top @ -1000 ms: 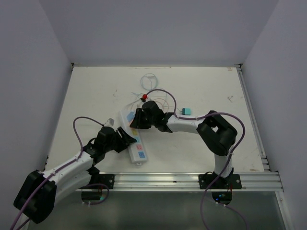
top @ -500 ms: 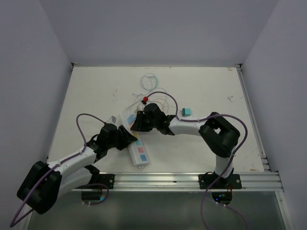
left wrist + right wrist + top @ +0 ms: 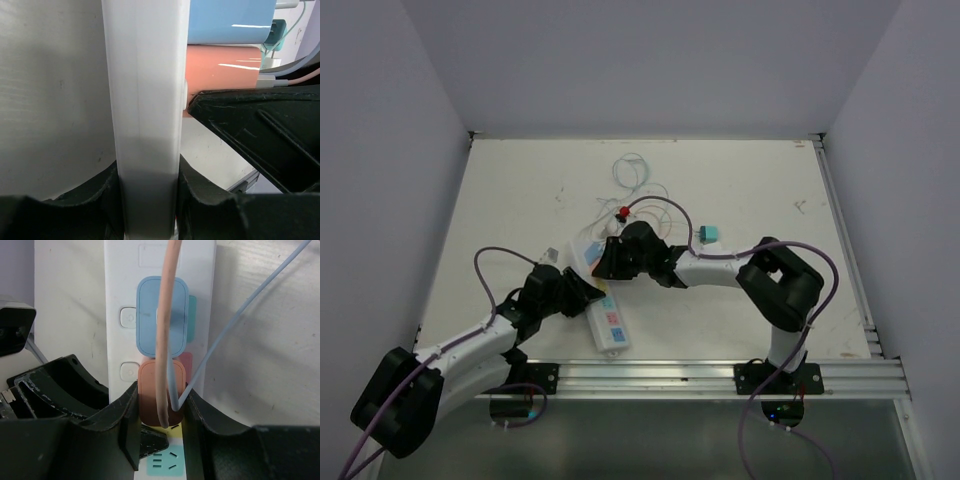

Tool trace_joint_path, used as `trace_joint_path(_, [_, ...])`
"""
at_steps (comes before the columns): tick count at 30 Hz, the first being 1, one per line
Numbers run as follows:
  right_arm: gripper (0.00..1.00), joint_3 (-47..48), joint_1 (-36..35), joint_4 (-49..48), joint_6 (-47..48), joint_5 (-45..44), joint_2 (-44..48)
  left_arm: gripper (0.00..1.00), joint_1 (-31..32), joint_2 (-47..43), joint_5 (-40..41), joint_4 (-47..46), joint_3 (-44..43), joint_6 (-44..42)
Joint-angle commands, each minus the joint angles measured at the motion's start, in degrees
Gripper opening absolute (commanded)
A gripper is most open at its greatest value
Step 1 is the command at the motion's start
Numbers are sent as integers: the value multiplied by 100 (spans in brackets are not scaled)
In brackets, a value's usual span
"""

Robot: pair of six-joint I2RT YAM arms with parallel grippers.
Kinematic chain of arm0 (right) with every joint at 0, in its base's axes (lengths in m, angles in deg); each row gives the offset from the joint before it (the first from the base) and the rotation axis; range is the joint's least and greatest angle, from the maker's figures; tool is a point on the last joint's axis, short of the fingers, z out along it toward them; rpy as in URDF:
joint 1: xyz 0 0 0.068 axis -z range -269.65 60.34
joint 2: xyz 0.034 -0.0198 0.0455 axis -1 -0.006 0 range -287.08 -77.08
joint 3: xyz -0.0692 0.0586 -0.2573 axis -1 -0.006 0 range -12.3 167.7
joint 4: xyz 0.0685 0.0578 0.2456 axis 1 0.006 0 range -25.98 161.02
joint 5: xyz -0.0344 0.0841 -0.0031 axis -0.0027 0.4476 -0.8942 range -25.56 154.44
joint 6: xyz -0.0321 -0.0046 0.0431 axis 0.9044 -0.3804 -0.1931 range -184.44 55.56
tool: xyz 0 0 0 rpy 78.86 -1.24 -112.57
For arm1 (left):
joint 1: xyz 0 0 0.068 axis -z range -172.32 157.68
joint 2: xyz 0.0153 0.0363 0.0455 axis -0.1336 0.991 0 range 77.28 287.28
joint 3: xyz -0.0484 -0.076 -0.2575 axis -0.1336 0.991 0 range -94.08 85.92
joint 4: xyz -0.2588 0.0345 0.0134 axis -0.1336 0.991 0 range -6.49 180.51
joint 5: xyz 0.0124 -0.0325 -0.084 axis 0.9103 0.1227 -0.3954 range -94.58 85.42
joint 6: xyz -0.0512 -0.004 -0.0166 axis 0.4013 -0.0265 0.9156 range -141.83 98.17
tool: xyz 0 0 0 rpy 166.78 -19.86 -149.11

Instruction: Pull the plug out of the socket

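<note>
**Top view.** The socket [image 3: 608, 325] lies on the bench [image 3: 750, 180], its length running away from my bases. My left pincer [image 3: 582, 293] meets it from its left side, about midway along. My right pincer [image 3: 607, 262] comes in from its right, nearer its far end. A teal adapter [image 3: 709, 234] sits well to the socket's right, and thin loose cables [image 3: 635, 175] lie beyond its far end.

**Left wrist view.** My left pincer [image 3: 147, 197] is clenched across the socket [image 3: 145, 90], with one finger [image 3: 200, 200] pressed to each long side. The orange plug [image 3: 220, 70] and the blue plug [image 3: 230, 20] stand out from the socket's face.

**Right wrist view.** My right pincer [image 3: 160, 410] is clenched on the orange plug [image 3: 150, 385], one finger on either flank. The plug is seated in the socket [image 3: 160, 270], in the outlet next to the blue plug [image 3: 147, 322]. An orange cable [image 3: 167, 300] runs over both plugs. A pale blue cable [image 3: 240, 315] slants away from the orange plug to the socket's right. A green label [image 3: 165, 462] shows on the socket's face between my fingers.
</note>
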Motion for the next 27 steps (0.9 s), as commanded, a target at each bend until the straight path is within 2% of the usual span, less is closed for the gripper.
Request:
trace_joint_path(1, [0,-105,-12,-315,46,124,485,0,-10,-268,418,-35,215,353])
trace_joint_path(12, [0,-290,244,-430,81,273,1056,0,-10,-208,682,669,189,520])
trace_joint_path(27, [0,-325,244,-605,186,651,1013,0,-10,-154,875,968,74,503])
